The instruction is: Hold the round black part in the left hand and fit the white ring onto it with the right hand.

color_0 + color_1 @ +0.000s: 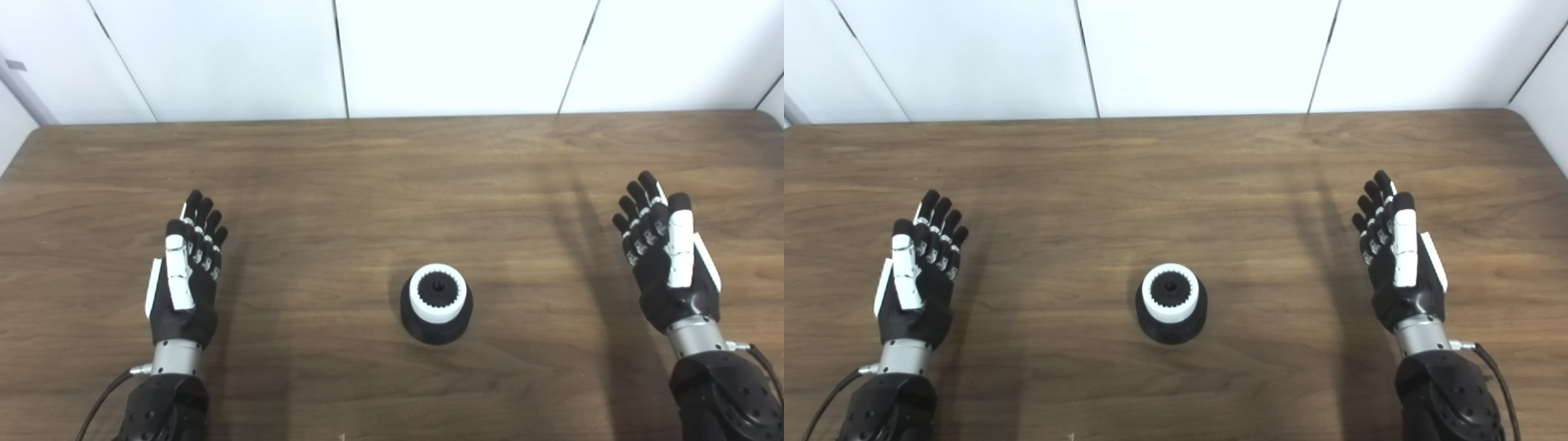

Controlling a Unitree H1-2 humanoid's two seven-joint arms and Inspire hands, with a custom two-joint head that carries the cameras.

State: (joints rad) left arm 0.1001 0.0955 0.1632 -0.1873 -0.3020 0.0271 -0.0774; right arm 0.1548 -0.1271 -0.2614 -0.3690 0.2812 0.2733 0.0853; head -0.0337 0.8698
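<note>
A: Where was everything?

B: The round black part (436,318) stood mid-counter (343,184) with the white ring (437,293) already seated on top. The left hand (184,275) at nine o'clock and the right hand (664,257) at three were both spread, empty.

A: Advice?

B: I judged the fit done; check that the ring sat level.

Both forearms cut off at bottom edge; near table (367,184) corners cropped.

White toothed ring (437,293) on black part (436,324), brown wood-grain table (392,184).
</note>
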